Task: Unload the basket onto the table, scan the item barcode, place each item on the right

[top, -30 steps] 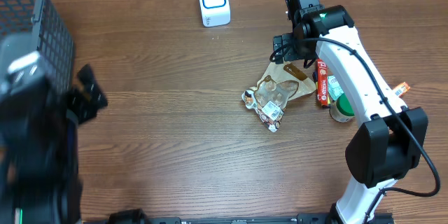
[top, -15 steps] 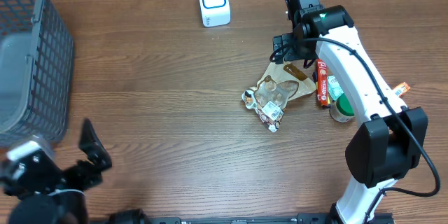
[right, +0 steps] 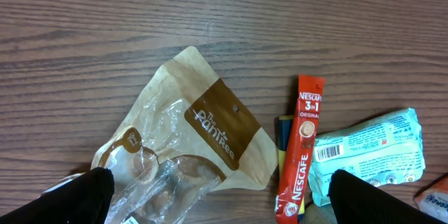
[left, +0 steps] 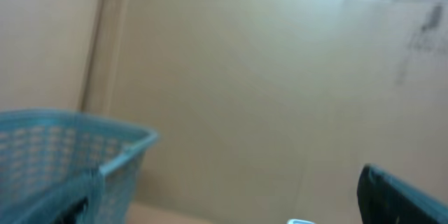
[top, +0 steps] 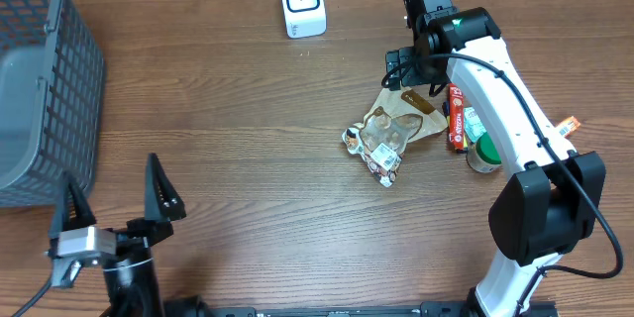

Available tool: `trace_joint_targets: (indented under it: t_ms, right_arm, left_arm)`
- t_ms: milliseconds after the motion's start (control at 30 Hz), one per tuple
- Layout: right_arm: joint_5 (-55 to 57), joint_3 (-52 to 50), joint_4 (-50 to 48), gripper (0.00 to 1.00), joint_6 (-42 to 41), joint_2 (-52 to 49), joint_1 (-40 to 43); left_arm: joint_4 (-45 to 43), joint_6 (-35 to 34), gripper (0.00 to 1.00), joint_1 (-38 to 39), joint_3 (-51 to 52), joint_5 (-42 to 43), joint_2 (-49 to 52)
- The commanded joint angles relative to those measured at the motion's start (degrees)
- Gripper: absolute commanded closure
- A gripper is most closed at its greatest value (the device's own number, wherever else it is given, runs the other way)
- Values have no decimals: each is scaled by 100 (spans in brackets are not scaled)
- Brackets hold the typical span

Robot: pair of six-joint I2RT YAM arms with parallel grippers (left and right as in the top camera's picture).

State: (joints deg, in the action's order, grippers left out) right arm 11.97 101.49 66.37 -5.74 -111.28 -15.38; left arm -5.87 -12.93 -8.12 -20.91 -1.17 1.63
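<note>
Hovering over brown snack bag (right: 210, 129), right end effector (right: 224, 196), jaws wide

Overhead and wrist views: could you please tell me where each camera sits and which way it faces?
Overhead: above the table, looking straight down; both arms, left gripper and right gripper show.
Left wrist: low on the left arm, facing level toward a cardboard wall and basket; both fingers show.
Right wrist: looking down at bag and stick; both fingers show.
Shared: overhead and right wrist, bag and stick; overhead and left wrist, basket.
</note>
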Motion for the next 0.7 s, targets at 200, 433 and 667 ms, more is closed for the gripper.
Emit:
trace_joint_targets:
  t_ms: [200,433,667]
  right_arm:
    - [-9,-17,-28,0,-26,48,-2]
    - [-9,-17,-28,0,-26,48,-2]
    - [-9,-17,-26,0,-26,48,-2]
  left_arm:
    - [-1449,-212,0,-4,1818,566,-140]
    - [-619,-203,0,2,2063,509,-142]
    - [807,-208,0,299,2063,-92,-142]
